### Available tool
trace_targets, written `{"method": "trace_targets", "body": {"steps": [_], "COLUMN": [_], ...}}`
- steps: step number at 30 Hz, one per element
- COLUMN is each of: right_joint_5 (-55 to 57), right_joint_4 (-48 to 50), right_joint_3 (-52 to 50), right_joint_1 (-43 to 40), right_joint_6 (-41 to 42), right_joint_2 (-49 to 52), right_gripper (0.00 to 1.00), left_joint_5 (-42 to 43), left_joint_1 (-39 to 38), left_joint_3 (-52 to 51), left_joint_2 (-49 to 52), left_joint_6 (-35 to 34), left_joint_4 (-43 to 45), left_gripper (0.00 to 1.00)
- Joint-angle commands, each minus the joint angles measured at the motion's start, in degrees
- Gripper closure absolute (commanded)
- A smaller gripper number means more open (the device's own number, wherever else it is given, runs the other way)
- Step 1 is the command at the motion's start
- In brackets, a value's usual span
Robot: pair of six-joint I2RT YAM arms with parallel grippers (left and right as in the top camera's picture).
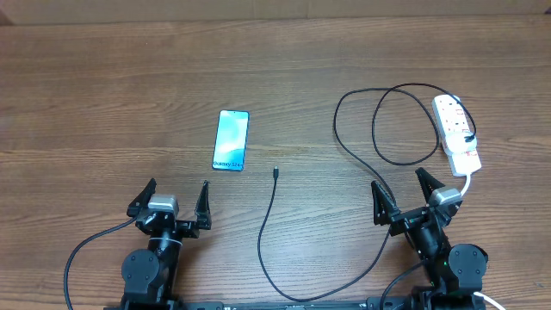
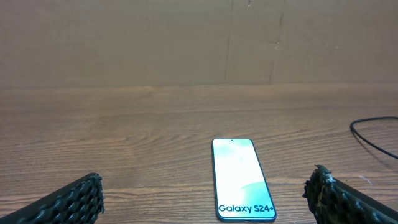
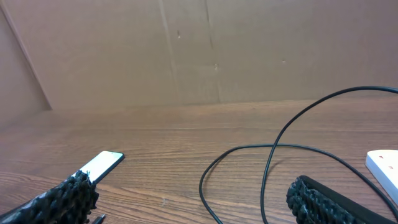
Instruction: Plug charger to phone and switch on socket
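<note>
The phone (image 1: 231,139) lies flat on the wooden table with its cyan screen lit; it also shows in the left wrist view (image 2: 241,179) and the right wrist view (image 3: 102,165). The charger cable (image 1: 267,226) runs from the black plug in the white socket (image 1: 457,133), loops on the table, and ends in a small connector (image 1: 275,173) right of the phone. The loop shows in the right wrist view (image 3: 272,155), with the socket's corner (image 3: 384,165). My left gripper (image 1: 175,199) is open and empty, just near of the phone. My right gripper (image 1: 401,189) is open and empty, near the socket.
A brown cardboard wall (image 2: 199,43) stands along the table's far edge. Thicker black arm cables (image 1: 86,250) trail by the arm bases at the near edge.
</note>
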Motion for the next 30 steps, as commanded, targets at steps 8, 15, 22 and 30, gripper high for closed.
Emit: {"method": "trace_targets", "body": {"steps": [8, 15, 22, 30], "right_joint_5": [0.55, 0.55, 0.55, 0.57], "right_joint_4": [0.37, 0.37, 0.37, 0.37], "right_joint_3": [-0.59, -0.59, -0.59, -0.59], "right_joint_1": [-0.26, -0.26, -0.26, -0.26], "right_joint_6": [0.07, 0.09, 0.09, 0.09], "right_joint_2": [-0.57, -0.57, -0.57, -0.57], "right_gripper": [0.00, 0.00, 0.00, 0.00], "left_joint_5": [-1.14, 8.57, 9.62, 10.36], "left_joint_1": [0.35, 0.35, 0.35, 0.26], "left_joint_3": [-0.17, 10.10, 41.05, 81.83], "left_joint_2": [-0.37, 0.26, 13.03, 42.32], "left_joint_6": [1.29, 1.27, 1.33, 1.31], "left_joint_4": [2.62, 6.84, -10.86, -41.27], "left_gripper": [0.00, 0.00, 0.00, 0.00]}}
